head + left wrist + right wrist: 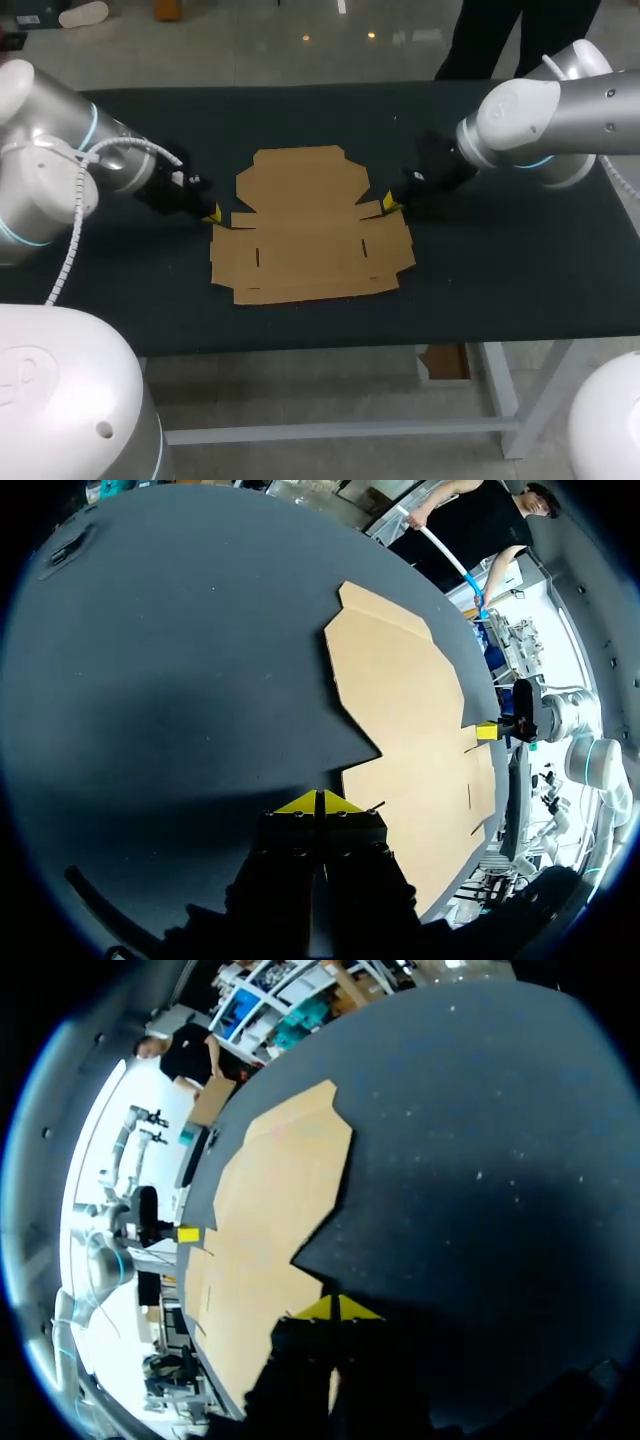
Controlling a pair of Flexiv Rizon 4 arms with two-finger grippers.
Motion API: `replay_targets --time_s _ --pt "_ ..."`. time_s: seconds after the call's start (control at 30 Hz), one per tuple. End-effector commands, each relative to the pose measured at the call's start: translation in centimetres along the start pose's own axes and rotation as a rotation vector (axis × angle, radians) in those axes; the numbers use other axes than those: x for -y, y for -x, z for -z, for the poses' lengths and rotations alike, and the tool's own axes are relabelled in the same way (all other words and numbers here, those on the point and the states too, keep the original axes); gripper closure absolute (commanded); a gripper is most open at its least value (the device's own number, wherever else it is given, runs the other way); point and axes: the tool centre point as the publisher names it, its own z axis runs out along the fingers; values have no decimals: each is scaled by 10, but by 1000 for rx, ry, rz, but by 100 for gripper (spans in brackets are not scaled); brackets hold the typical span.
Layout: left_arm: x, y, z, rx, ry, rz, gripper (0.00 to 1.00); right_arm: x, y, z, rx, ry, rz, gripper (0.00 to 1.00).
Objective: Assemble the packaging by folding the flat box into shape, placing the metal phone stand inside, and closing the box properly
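A dark table (pixel 520 290) carries the flat box (pixel 310 235), an unfolded brown cardboard sheet lying flat near the table's middle, with a notch cut into each of its 2 side edges. The left gripper (pixel 212 214) sits low at the notch on the sheet's left edge, its yellow tips pressed together. The right gripper (pixel 388 202) sits at the notch on the right edge, tips likewise pressed together. Whether either gripper touches the cardboard cannot be told.

No text, label, number or sign was readable on the flat box (pixel 310 225) or the desk (pixel 520 270).
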Motion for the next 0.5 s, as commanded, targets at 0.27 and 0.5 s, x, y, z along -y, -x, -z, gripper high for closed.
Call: replay_targets --time_s 0.27,0.5 --pt "3 0 -16 10 32 18 100 -1 6 -6 -13 -3 -5 100" --pt "3 1 -23 -19 57 27 100 -3 6 -10 -20 -8 -10 100"
